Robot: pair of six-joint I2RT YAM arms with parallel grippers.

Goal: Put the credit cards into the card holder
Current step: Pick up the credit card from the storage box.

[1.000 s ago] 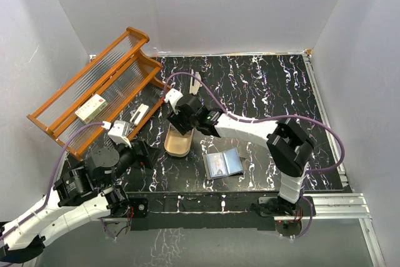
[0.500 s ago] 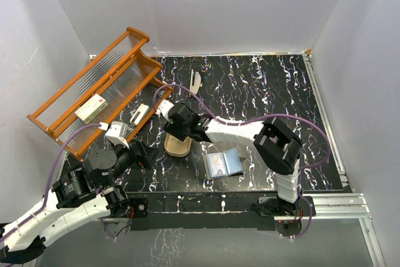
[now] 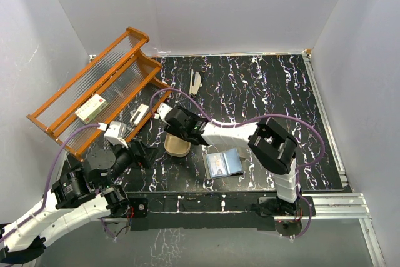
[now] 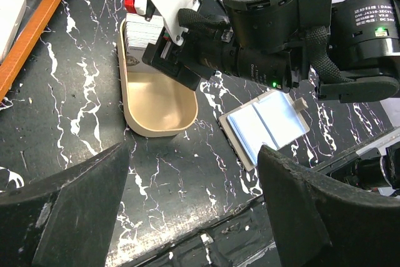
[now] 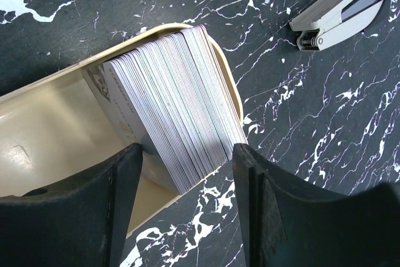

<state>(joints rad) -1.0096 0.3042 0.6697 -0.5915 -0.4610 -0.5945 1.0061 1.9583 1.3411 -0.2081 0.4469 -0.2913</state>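
Right gripper: spread wide, nothing held. Between its fingers: the credit cards, a tight stack on edge, leaning at one end of the tan tray. Cannot tell whether either pad touches the stack.

Just beneath and around: tray wall, close beside the outer finger.

Risk on closing: grabs the whole stack instead of a card or two, or pinches the tray rim along with it and drags the tray. Risk on lifting: fanning and spilling of slick cards from a loose pinch.

Beyond the fingertips, well apart: a stapler, no hazard.

Back along the arm, beside the tray's other end: the card holder, lying open, sleeves up, unheld. Likely slides under a pushed card unless pinned.

Farthest: left gripper, also wide, empty, hovering clear.
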